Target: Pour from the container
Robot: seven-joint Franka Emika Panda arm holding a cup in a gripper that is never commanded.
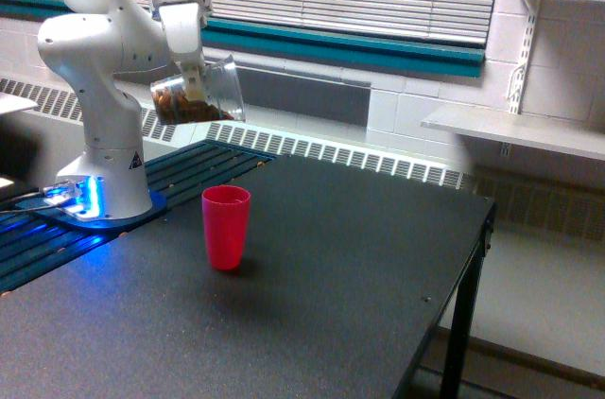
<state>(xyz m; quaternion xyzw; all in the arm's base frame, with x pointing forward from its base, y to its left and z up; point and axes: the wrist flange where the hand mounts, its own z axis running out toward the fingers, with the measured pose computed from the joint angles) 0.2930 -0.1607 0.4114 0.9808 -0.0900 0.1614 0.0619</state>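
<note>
Hanging high over the far left part of the tabletop [359,267], with the fingers [194,87] clamped on the clear plastic cup [200,93], which lies tipped well onto its side, mouth turned toward the exterior view's right. Carrying brown granular bits [185,112] heaped along the lower wall and toward the base, none seen at the rim. Standing upright below and a little toward the exterior view's right, well apart from the held cup: a red cup [226,226], near the tabletop's left edge.

Probably light, thin-walled and springy, so likely to buckle or squirt free under a hard squeeze; smooth and likely slippery too. Best gripped across the wall near the middle or upper part, where the fingers appear to sit now, leaving the rim clear for the pour. Dry granules apt to shift all at once and not in a steady stream, so likely calling for slow tilting, mouth lined up above the red cup first.
</note>
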